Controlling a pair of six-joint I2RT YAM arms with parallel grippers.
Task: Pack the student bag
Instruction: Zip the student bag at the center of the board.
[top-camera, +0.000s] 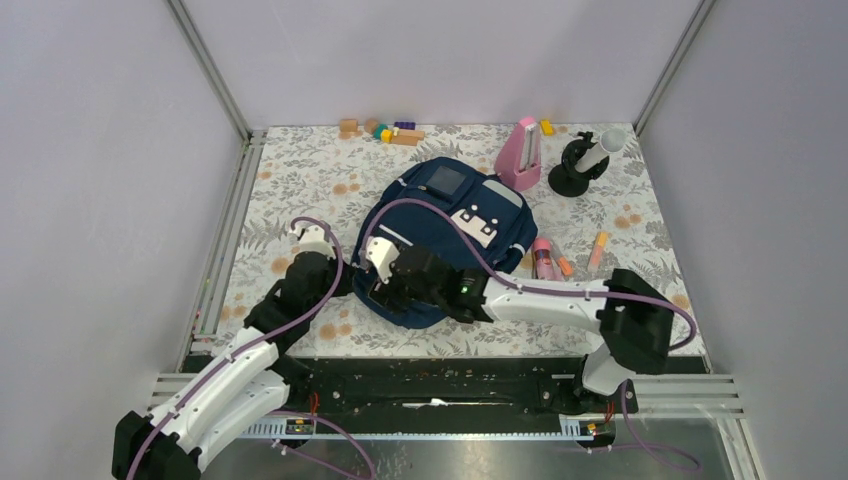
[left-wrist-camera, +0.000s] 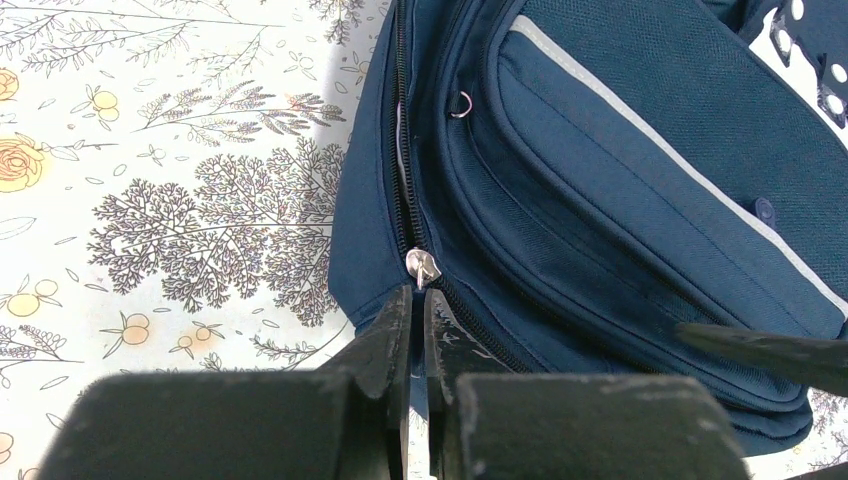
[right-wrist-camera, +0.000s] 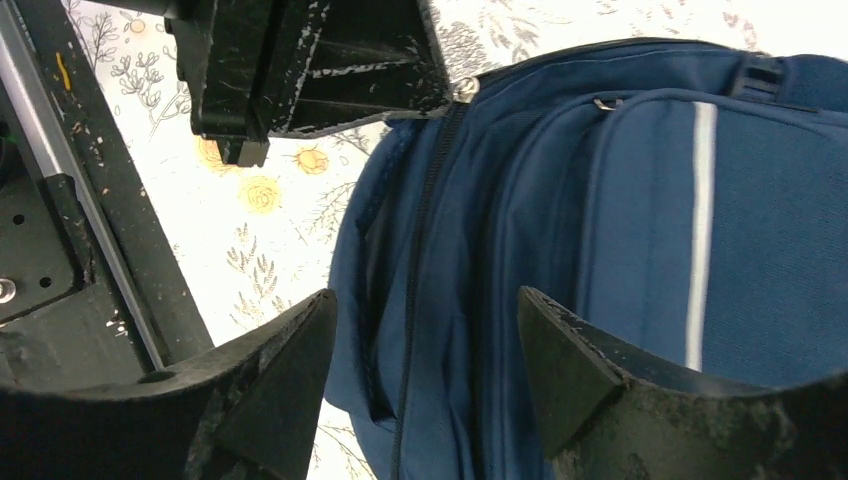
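Here the backpack (top-camera: 447, 240) lies in the middle of the table (top-camera: 300, 170); the left claw (left-wrist-camera: 417, 296) is pressed together at the zip pull (left-wrist-camera: 422, 268), the right claw (right-wrist-camera: 425, 300) spread over the bag's edge, best used to steady the fabric while the zip is drawn straight

My left arm (top-camera: 235, 375) reached from its base at the near left forward and to the right, bent at the elbow, with the wrist (top-camera: 305, 270) held low. The left jaws were pressed together; between the two fingers (left-wrist-camera: 388, 335) only a thin slit was left, and they pointed forward. My right arm (top-camera: 545, 298) was stretched sideways toward the left, its wrist (top-camera: 432, 280) close to the left one and turned downward. The right jaws stood wide apart, their two fingers (right-wrist-camera: 275, 375) well separated. The tips of the left jaws showed at the top of the right wrist view, near the right jaws but not touching them.
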